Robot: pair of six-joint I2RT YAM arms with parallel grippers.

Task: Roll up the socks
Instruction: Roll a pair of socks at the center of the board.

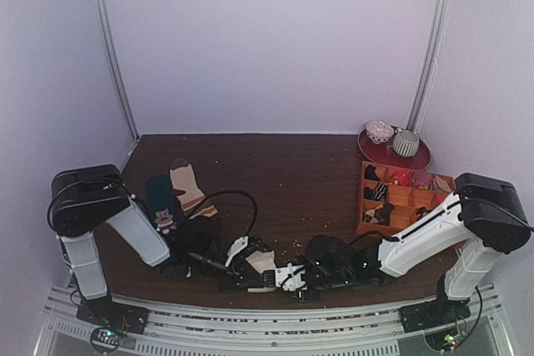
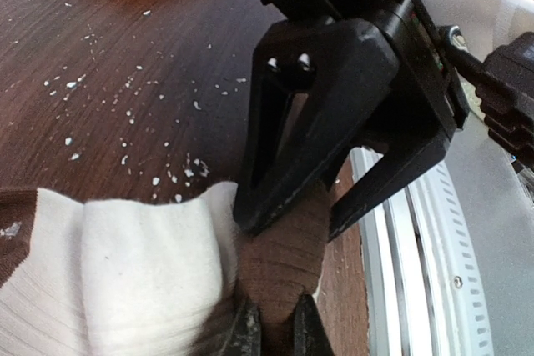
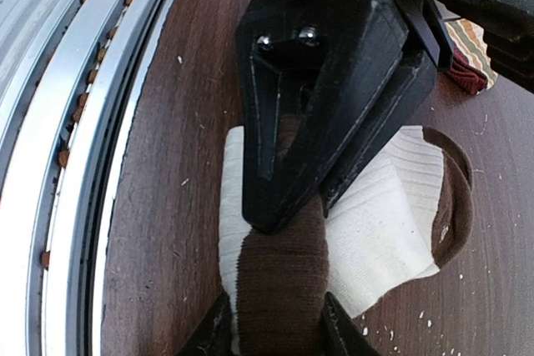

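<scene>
My top camera looks down from above and behind over the table [image 1: 292, 181]. Both wrist cameras sit close at its near edge, facing each other, sharing the brown end of the sock [image 2: 279, 264].

I see a striped sock [image 1: 187, 185] beside a teal sock [image 1: 162, 202] on the table's [image 1: 292, 168] left, and a divided box [image 1: 361, 206] near a red plate [image 1: 420, 158] on the right.

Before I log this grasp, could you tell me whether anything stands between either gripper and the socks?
Nothing visible does. The left gripper pinches the socks at their brown end, and the right gripper clasps that same end from the opposite side. Only crumbs lie on the table nearby.
</scene>
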